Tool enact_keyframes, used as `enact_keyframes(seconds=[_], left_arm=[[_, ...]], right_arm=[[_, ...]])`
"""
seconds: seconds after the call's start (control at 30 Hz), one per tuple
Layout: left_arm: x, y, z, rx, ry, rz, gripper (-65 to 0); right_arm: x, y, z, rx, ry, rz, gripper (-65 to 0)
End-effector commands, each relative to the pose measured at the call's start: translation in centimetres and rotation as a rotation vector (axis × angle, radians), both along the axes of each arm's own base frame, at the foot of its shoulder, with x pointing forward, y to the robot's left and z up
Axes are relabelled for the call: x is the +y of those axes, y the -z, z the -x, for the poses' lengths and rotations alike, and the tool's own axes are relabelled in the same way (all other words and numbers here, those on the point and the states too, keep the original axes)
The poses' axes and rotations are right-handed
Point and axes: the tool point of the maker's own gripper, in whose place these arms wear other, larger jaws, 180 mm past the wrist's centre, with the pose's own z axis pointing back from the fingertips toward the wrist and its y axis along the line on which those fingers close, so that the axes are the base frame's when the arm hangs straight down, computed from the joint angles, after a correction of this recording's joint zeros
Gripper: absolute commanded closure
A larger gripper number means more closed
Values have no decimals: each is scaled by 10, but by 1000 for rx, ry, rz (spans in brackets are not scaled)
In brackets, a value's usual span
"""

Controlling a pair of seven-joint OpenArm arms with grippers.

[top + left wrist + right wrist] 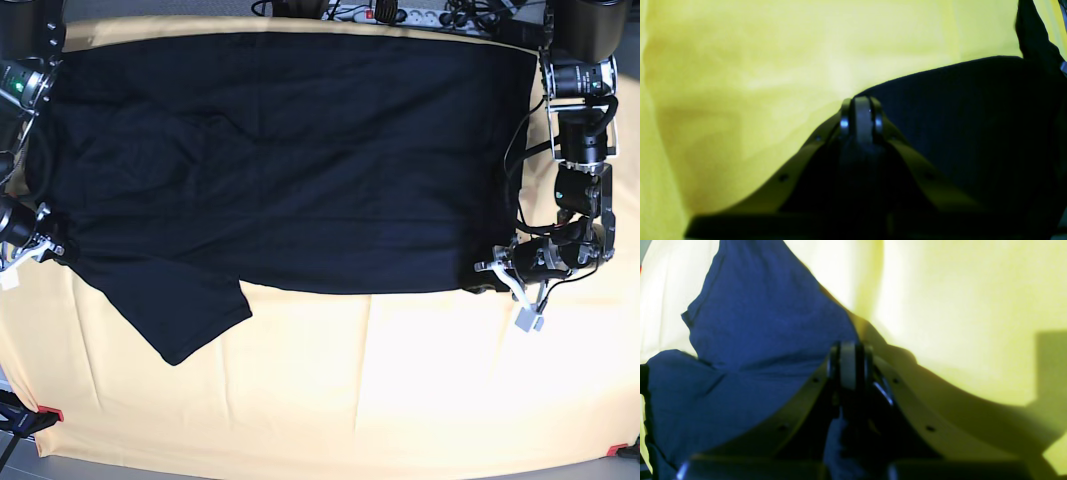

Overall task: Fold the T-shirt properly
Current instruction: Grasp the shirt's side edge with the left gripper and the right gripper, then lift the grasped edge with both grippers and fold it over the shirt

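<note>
Both pincers are pinched together on the one T-shirt [290,160]: left gripper [497,272] on the hem corner, right gripper [48,247] at the shoulder edge. That garment lies spread flat on the single yellow cloth [380,390]; one sleeve sticks out below.

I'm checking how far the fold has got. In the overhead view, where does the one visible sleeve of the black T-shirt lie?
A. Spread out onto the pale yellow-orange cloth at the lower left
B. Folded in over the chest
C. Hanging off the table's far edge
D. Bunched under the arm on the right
A: in the base view the T-shirt lies flat and its sleeve sticks out diagonally onto the bare yellow-orange cloth.
</note>
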Motion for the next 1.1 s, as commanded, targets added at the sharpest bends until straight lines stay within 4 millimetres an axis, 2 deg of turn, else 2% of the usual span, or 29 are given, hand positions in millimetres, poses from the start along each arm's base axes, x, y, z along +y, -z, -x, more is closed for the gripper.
enact_keyframes(seconds=[0.0,0.2,0.33,0.53,0.67,0.87,0.97,1.07], left_arm=[[6,-24,-15,-64,0,-4,0],[0,-47,-27,-139,52,-1,0],[-12,-63,-27,-208,113,44,0],[-18,-69,-24,-236,158,75,0],[-16,-78,-18,-222,169,129,0],[-4,-96,-10,-219,174,202,0],[-5,-102,-4,-215,193,245,0],[-14,-106,10,-197,251,285,0]], right_arm=[[-19,-27,-14,-68,25,36,0],[-19,-41,-19,-89,-5,72,0],[-14,-56,-26,-122,-52,126,0],[8,-63,-33,-127,-158,203,0],[10,-74,-35,-146,-192,249,0],[9,-84,-14,-158,-231,244,0],[13,-84,-2,-159,-272,295,0],[21,-84,12,-159,-322,346,0]])
